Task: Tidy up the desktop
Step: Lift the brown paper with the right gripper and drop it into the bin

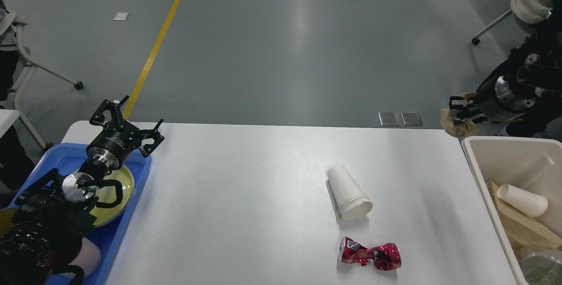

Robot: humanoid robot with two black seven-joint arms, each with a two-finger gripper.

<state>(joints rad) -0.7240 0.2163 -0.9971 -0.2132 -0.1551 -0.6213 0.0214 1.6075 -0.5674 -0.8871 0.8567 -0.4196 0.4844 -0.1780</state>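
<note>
The white desktop holds a white paper cup lying on its side and, in front of it, a crushed red can. My left gripper is open and empty above the far end of the blue tray at the table's left edge. My right gripper is past the table's far right corner, just above the far left corner of the beige bin. It is shut on a crumpled brown wad.
The blue tray holds a yellow-green plate and a pink object, both partly hidden by my left arm. The bin holds a paper cup and cardboard pieces. Chairs stand on the floor beyond both sides.
</note>
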